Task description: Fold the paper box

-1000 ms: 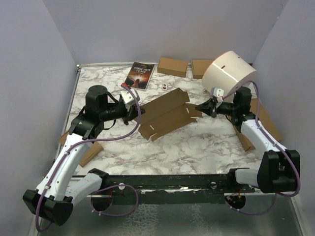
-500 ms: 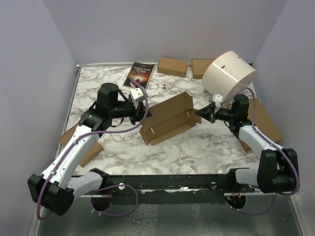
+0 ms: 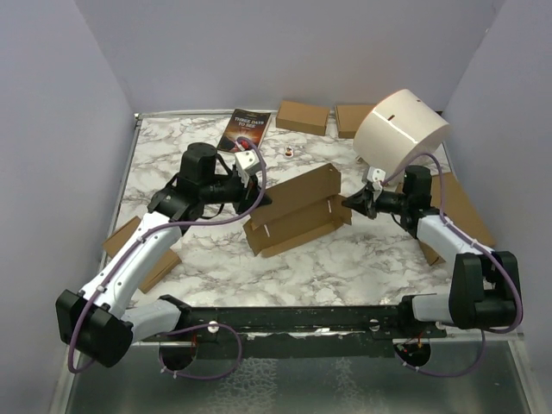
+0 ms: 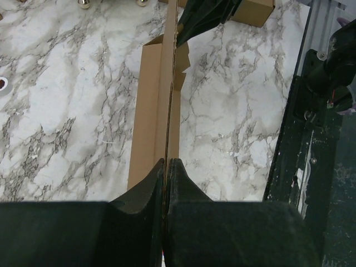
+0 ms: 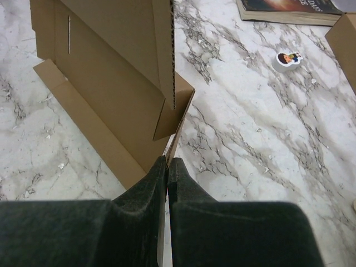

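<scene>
The paper box [image 3: 297, 211] is a brown cardboard sheet partly folded at the table's middle, its long back panel raised upright. My left gripper [image 3: 259, 200] is shut on the box's left end. In the left wrist view its fingertips [image 4: 167, 164] pinch a panel [image 4: 153, 111] seen edge-on. My right gripper [image 3: 349, 204] is shut on the box's right end. In the right wrist view its fingertips [image 5: 168, 161] clamp the edge of a side flap, with the open box interior [image 5: 111, 83] beyond.
A book [image 3: 246, 131] lies at the back, with a small round white item [image 3: 289, 151] near it. Two small brown boxes [image 3: 302, 116] sit by the back wall. A big white cylinder [image 3: 401, 129] hangs above the right arm. Flat cardboard lies at the right [image 3: 466, 207] and at the left [image 3: 138, 250].
My left gripper has moved right and lower with the box's left end. The back panel has risen from lying open to upright. My right gripper has moved lower.
</scene>
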Robot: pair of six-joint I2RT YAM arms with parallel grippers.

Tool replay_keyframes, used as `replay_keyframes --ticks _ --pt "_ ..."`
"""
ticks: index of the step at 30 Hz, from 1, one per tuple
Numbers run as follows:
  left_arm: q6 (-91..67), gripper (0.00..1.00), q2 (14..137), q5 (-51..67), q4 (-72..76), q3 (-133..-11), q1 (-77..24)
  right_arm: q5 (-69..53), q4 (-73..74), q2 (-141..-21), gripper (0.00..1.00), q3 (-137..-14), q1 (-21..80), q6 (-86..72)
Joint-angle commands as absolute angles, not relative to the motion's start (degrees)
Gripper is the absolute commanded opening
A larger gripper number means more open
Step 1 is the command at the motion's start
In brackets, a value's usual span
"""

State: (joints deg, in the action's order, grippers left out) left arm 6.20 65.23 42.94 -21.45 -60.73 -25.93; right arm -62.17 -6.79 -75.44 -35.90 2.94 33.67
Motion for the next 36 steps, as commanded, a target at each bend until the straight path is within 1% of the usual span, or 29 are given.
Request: replay_keyframes --ticks 1,11,13,17,22,29,32,34,36 --pt "5.49 0.0 67.01 42.16 -24.83 -62.97 -27.73 -66.27 3.08 -77.2 0.02 -38.14 3.6 38.97" --pt "5.11 0.0 65.93 39.24 -24.94 -61.87 -30.63 -67.22 14.81 -77.28 0.08 -39.2 3.6 49.7" --pt "4.87 0.0 65.73 38.99 -24.66 -61.58 -30.96 -67.38 16.21 -77.26 0.12 -39.17 3.6 51.19" --pt "4.59 0.0 65.34 37.64 -24.52 -61.56 -32.08 -67.18 17.21 -77.49 0.15 -39.45 3.54 51.37" --pt "4.72 0.0 65.02 36.35 -24.15 -61.22 -33.48 -68.88 19.69 -79.16 0.16 -41.38 3.52 50.52" --pt "4.72 0.0 64.29 34.87 -23.22 -59.95 -35.4 -68.56 21.88 -78.75 0.16 -40.89 3.49 54.52" --pt "3.78 0.0 63.8 34.3 -22.24 -59.48 -36.18 -68.34 21.03 -77.56 0.14 -39.6 3.5 55.48" --pt "2.4 0.0 63.03 33.46 -20.96 -58.88 -36.53 -68.08 19.49 -76.61 0.09 -38.79 3.52 54.38" --pt "2.09 0.0 61.94 32.77 -19.46 -58.23 -36.7 -67.48 14.61 -75.26 0.02 -37.19 3.52 50.15"
